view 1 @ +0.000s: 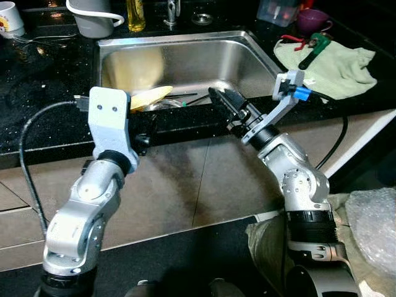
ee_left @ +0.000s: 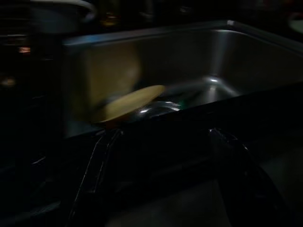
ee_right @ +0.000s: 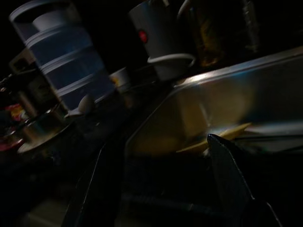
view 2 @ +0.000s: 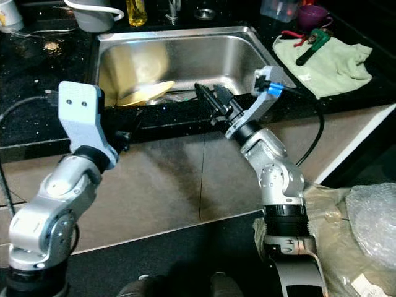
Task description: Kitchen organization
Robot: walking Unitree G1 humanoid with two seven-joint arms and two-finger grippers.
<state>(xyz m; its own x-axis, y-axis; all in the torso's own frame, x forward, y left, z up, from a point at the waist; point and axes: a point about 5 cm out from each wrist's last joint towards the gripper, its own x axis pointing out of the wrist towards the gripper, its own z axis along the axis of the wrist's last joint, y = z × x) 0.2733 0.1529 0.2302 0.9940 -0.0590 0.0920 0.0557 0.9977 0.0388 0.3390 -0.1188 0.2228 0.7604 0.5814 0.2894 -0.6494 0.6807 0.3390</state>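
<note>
- the steel sink point(view 1: 260, 52) is sitting in the black bench point(view 1: 43, 105), and a yellow plate point(view 1: 150, 97) is leaning tilted inside it, at about 7 o'clock of the basin.
- the left claw point(ee_left: 163, 177) is hovering at the bench's front edge just before the plate; its fingers are standing wide apart and gripping nothing.
- the right claw point(view 1: 224, 100) is reaching over the front rim at about 5 o'clock of the basin, its fingers parted and carrying nothing.
- a green cloth point(view 1: 337, 68) with a green-handled tool point(view 1: 315, 49) is lying at 3 o'clock of the sink.
- a grey pot point(view 1: 96, 18) and a yellow bottle point(view 1: 136, 15) are standing behind the sink around 11 o'clock.
</note>
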